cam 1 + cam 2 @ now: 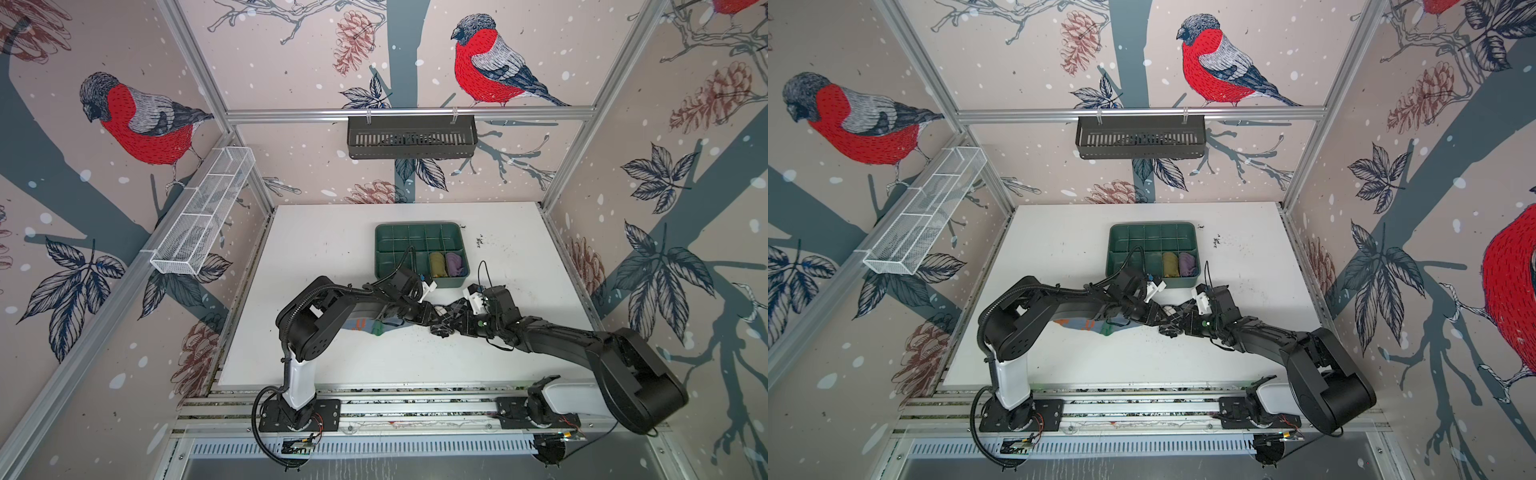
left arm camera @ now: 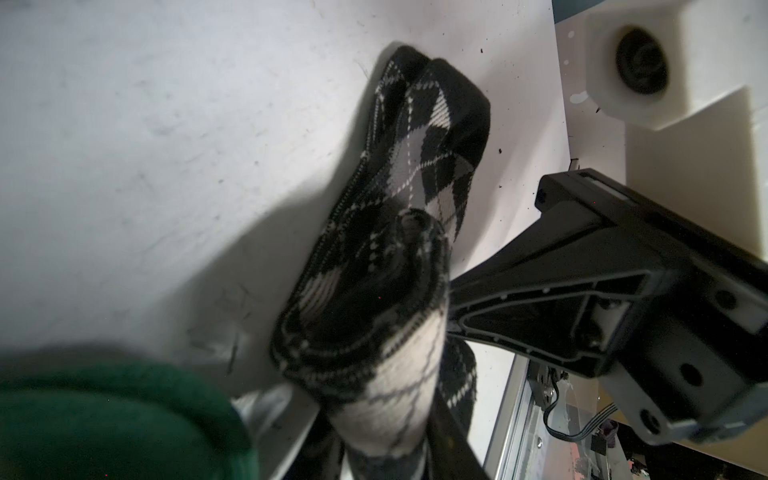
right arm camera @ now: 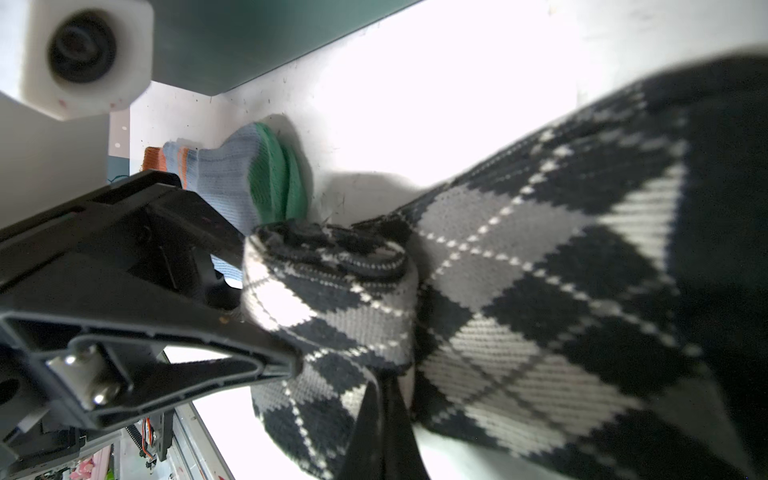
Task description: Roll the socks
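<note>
The step in hand looks like rolling the black, grey and white diamond-pattern sock (image 2: pixel 432 137). It lies in the middle of the white tabletop (image 1: pixel 332 257), between the two arms and just in front of the dark green plastic tray (image 1: pixel 417 225). One end is already wound into a small tight roll (image 2: pixel 365 316). The other end lies flat.

The left fingers (image 3: pixel 208 345) are closed partway around that roll and hold it. The right fingers (image 2: pixel 519 266) are squeezed tight on the sock's cloth right beside the roll.

The light blue sock with orange stripes and a green heel (image 3: pixel 232 174) lies on the tabletop under the left arm. It is not rolled yet.

Next, I think, the roll has to be turned over more of the flat part. The cloth should be kept snug so the roll does not come loose. After that comes the blue sock.
</note>
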{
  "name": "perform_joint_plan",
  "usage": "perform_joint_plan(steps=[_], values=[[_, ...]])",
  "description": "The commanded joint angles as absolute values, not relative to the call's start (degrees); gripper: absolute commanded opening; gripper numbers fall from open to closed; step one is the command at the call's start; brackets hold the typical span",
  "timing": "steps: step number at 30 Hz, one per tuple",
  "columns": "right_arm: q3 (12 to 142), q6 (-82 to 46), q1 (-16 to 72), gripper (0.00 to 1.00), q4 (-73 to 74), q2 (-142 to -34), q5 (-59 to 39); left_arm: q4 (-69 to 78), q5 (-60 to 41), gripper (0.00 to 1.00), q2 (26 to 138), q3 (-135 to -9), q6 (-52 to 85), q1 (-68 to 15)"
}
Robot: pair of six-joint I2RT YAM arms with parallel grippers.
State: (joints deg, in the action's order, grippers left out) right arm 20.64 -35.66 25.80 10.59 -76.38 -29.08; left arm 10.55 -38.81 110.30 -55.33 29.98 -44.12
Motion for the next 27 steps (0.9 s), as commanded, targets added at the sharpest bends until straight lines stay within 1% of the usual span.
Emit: perform_joint_plan(steps=[1, 3, 5, 7, 10, 13, 14, 18, 22, 27], values=[[20.4, -34.8, 25.9, 0.03, 9.4, -76.3, -28.3, 10.5, -37.9, 0.21, 110.6, -56.1, 30.0, -44.3], [20.4, -34.9, 26.0, 0.03, 9.6, -76.2, -28.4, 9.6, -37.3, 0.14, 110.7, -56.5, 30.0, -44.3], [20.6, -34.8, 25.9, 0.03, 9.3, -76.0, -28.4, 7.3, -36.0, 0.01, 110.8, -56.8, 29.4, -44.3], [21.3, -34.5, 25.6, 0.08, 8.4, -74.9, -29.0, 4.6, -34.9, 0.0, 110.8, -56.9, 28.5, -44.3], [22.0, -34.6, 23.7, 0.27, 6.6, -70.4, -29.6, 1.4, -33.5, 0.0, 110.2, -58.5, 27.3, -44.3], [22.7, -34.4, 21.1, 0.44, 3.2, -65.3, -27.3, -0.7, -32.8, 0.0, 109.3, -58.7, 26.4, -44.2], [23.0, -34.1, 20.4, 0.47, 1.6, -63.9, -25.5, -1.5, -32.3, 0.0, 109.1, -58.8, 26.0, -44.2], [23.7, -32.9, 17.8, 0.55, -3.6, -61.6, -17.1, -3.3, -31.6, 0.0, 108.8, -59.4, 25.1, -44.0], [23.7, -32.2, 15.7, 0.62, -3.9, -63.2, -16.7, -4.5, -31.2, 0.0, 109.2, -60.0, 24.7, -43.9], [24.0, -31.7, 15.2, 0.64, -2.0, -66.2, -17.1, -5.6, -31.4, 0.0, 109.3, -60.8, 24.0, -43.8]])
